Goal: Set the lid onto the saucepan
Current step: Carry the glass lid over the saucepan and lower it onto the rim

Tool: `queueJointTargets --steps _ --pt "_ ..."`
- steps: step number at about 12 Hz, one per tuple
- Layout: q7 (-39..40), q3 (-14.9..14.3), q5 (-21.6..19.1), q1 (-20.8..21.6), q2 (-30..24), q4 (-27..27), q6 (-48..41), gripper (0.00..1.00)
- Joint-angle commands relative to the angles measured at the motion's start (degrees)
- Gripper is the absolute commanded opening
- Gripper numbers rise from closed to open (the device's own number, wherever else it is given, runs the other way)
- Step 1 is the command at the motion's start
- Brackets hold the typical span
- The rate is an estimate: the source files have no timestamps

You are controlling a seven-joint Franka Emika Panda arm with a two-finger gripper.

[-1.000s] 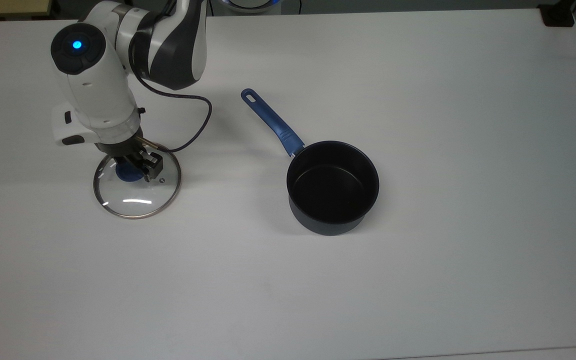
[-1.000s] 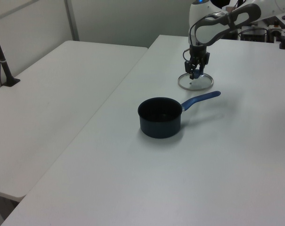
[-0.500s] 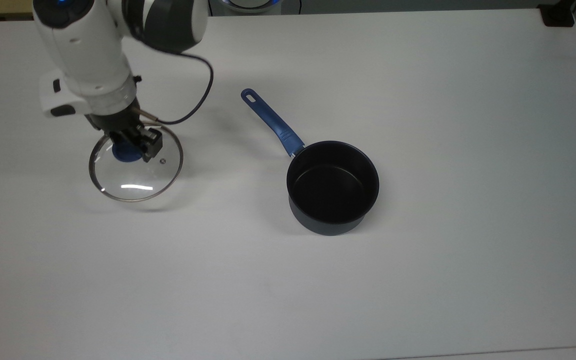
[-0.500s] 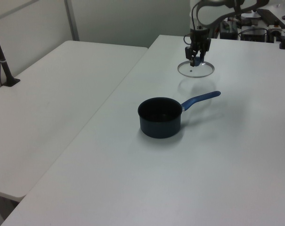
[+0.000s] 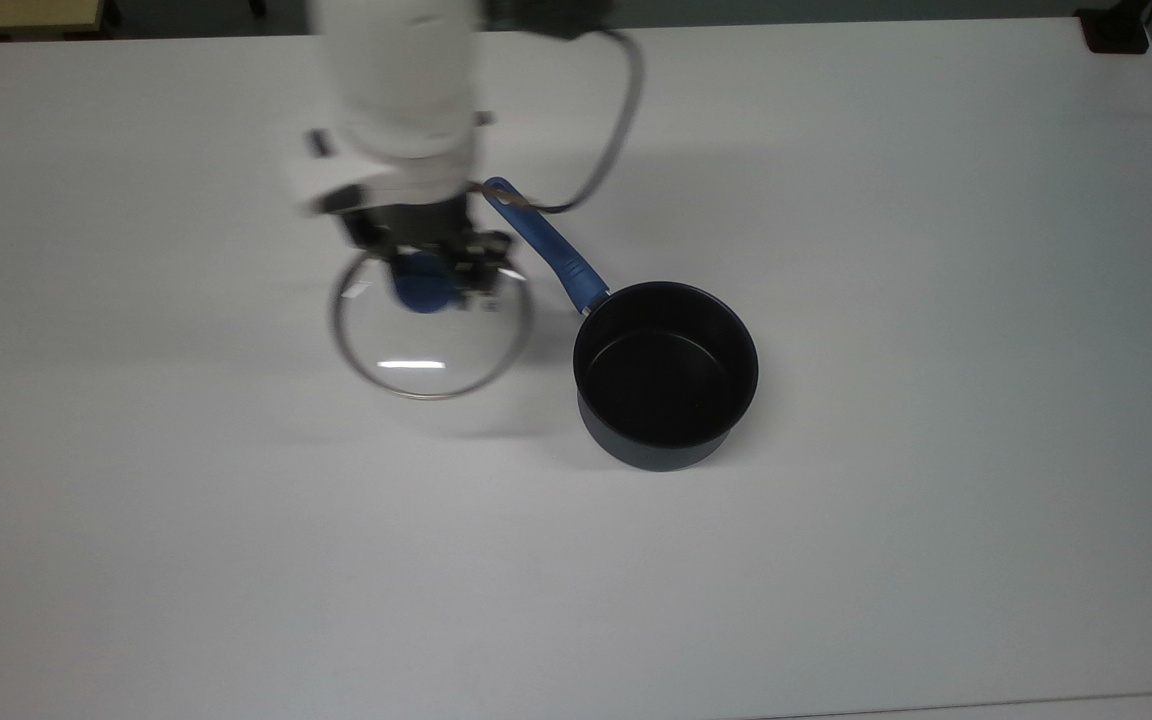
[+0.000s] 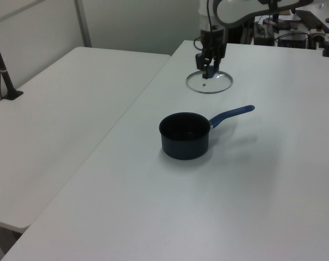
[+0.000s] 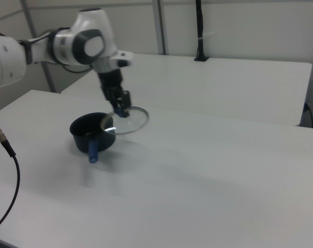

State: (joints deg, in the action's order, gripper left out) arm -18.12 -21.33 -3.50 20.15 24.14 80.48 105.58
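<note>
The lid [image 5: 428, 352], clear glass with a steel rim and a blue knob, hangs above the table with my gripper [image 5: 433, 281] shut on its knob. It hovers just to the top view's left of the saucepan [image 5: 666, 372], beside the pan's long blue handle [image 5: 548, 243]. The dark saucepan stands upright with nothing inside. In the left view the lid [image 6: 209, 84] floats behind the saucepan [image 6: 185, 136], under the gripper [image 6: 207, 69]. In the right view the lid [image 7: 130, 123] overlaps the saucepan's [image 7: 89, 129] right rim, held by the gripper [image 7: 122, 110].
The white table [image 5: 836, 560] has open room around the pan. A second white table [image 6: 61, 114] adjoins at the left view's left, with a black post [image 6: 3, 69] on it. A black block [image 5: 1114, 32] sits at the top view's far right corner. A cable [image 7: 11, 155] hangs at the right view's left.
The arm has lifted the lid off the table and swung it toward the top view's right, close to the saucepan. The saucepan has not moved.
</note>
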Motion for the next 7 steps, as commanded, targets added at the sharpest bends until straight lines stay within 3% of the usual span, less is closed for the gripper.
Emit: queueJointTargets --steps 1,7 --pt "-3.14 1.27 -0.72 5.24 2.31 -3.57 -0.99 0.53" --pt "-7.19 1.90 -0.36 11.84 6.97 -4.19 5.60 0.53"
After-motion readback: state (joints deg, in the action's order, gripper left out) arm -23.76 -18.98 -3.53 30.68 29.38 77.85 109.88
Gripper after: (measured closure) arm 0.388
